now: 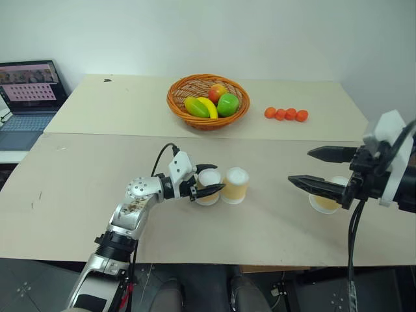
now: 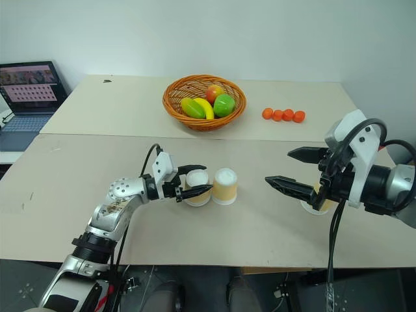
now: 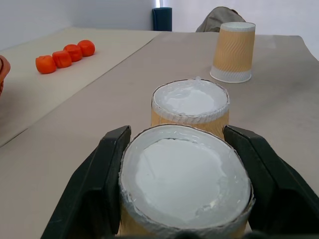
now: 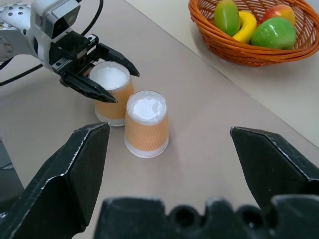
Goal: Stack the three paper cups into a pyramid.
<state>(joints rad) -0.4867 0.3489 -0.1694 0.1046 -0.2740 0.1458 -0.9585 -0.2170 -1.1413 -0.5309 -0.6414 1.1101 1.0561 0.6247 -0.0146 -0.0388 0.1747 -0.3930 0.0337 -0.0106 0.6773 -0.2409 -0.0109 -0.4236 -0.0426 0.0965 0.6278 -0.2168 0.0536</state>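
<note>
Left gripper (image 1: 207,179) clamped on an upside-down paper cup (image 1: 208,186) at table (image 1: 78,195) centre. Right gripper (image 1: 313,169) has fingers wide apart, holding nothing, hovering over the third cup (image 1: 325,203) at 3 o'clock. Basket (image 1: 208,102) at 12 o'clock holds green, yellow and red fruit. Second cup (image 1: 235,185) touches the held one, at its 3 o'clock. All cups upright-axis, bases up. Orange balls (image 1: 286,114) at 1 o'clock.

an orange wicker basket (image 1: 208,97) stands on the far worktop (image 1: 117,104), holding a banana, green fruits and a red-yellow apple. four small orange balls (image 1: 286,114) lie in a row to its right. an open laptop (image 1: 26,101) sits at the far left.
</note>
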